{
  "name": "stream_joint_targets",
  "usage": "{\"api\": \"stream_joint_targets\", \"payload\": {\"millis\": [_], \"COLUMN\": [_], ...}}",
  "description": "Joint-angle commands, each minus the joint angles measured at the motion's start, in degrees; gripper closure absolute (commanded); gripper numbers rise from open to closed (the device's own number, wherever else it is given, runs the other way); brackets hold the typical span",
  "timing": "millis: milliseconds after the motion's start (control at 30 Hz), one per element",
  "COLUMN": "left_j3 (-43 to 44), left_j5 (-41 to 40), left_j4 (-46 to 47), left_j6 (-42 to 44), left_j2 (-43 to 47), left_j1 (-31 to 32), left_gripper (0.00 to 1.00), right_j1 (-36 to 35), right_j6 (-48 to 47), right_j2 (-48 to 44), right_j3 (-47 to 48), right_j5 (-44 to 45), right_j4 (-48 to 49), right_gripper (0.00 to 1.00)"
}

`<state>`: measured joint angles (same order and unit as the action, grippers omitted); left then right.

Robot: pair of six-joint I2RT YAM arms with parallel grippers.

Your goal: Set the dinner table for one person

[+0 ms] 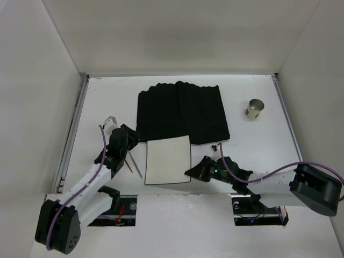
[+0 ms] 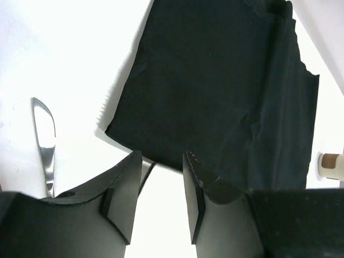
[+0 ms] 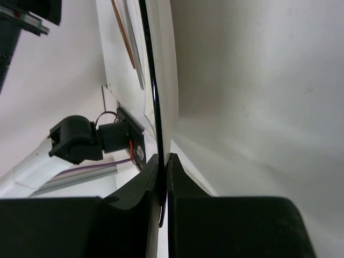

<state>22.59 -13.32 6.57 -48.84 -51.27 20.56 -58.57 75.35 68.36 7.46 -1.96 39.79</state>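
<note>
The square white plate (image 1: 168,161) is held above the white dinner table (image 1: 258,145), its far edge at the front edge of the black cloth mat (image 1: 181,112). My right gripper (image 1: 191,171) is shut on the plate's right edge; in the right wrist view the plate (image 3: 164,80) shows edge-on between the closed fingertips (image 3: 163,159). My left gripper (image 1: 131,138) is open and empty near the mat's front left corner. In the left wrist view its tips (image 2: 161,161) stand over a white surface just short of the mat (image 2: 215,86).
A small metal cup (image 1: 255,109) stands right of the mat and shows in the left wrist view (image 2: 330,165). Thin utensils (image 1: 134,165) lie between the left arm and the plate. A knife (image 2: 45,142) lies left of my left gripper. White walls enclose the table.
</note>
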Motion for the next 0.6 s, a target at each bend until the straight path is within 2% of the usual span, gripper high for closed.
{"api": "stream_joint_targets", "payload": {"millis": [0,200,367,567], "left_j3": [2.99,3.34,3.16,3.07], "left_j5": [0.49,1.11,1.11,1.02], "left_j4": [0.11,0.2,0.29,0.99], "left_j6": [0.76,0.5,0.24,-0.03], "left_j2": [-0.15,0.29,-0.06,-1.38], "left_j1": [-1.09,-2.32,-2.41,-1.62], "left_gripper": [0.65,0.65,0.65,0.65], "right_j1": [3.58,9.03,16.05,26.6], "right_j6": [-3.54,-3.81,-3.98,-5.74], "right_j2": [-6.47,-12.45,-13.95,-7.91], "right_j3": [6.94,11.43,15.46,23.63], "right_j5": [-3.22,-8.06,-13.32,-20.7], "right_j4": [3.11,-0.5,-1.03,-2.52], "right_gripper": [0.99,0.98,0.98,0.98]}}
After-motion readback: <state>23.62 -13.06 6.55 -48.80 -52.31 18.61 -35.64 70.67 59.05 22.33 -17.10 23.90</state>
